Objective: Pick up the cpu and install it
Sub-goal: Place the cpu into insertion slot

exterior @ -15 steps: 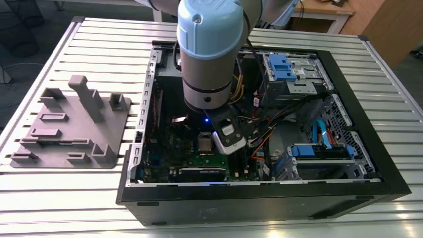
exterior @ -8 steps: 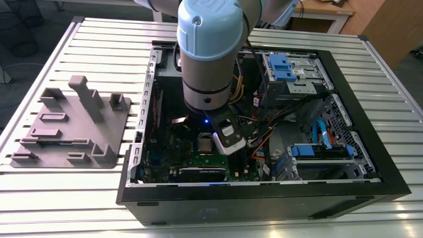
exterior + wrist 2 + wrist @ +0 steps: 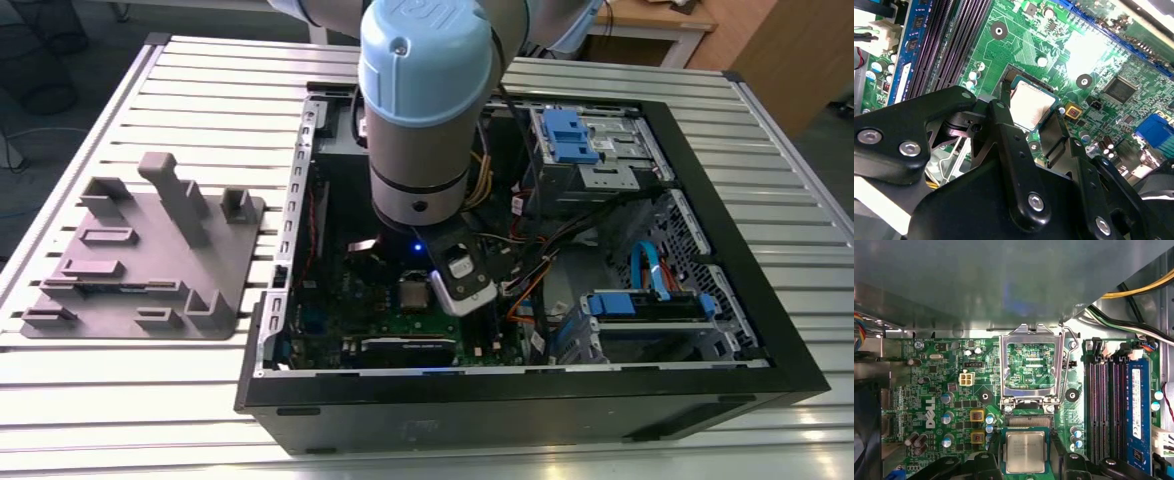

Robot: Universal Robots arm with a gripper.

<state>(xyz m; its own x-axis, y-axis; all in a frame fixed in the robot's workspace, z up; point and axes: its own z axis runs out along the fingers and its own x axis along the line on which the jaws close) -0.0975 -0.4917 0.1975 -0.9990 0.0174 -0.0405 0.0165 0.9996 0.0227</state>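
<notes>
- Seating the chip is the step in hand, by my reading: the cpu [image 3: 1025,452] is held just above the socket recess on the motherboard [image 3: 929,390]. It is just beside the hinge of the socket frame [image 3: 1030,331], which is flipped open away from it, green board showing through its window.
- Pincer [image 3: 1028,114] clasps the cpu from above.
- Memory slots [image 3: 1104,405] run alongside the socket, near but apart.
- Exterior view: arm reaches down into the open computer case [image 3: 534,410] on the worktop [image 3: 134,400]. Grey tray [image 3: 147,260] lies well apart, on that view's left.
- To do it well, I judge: keep the chip level and its edges parallel to the recess, use no sideways drag and no pressing, and stay clear of the opened frame.
</notes>
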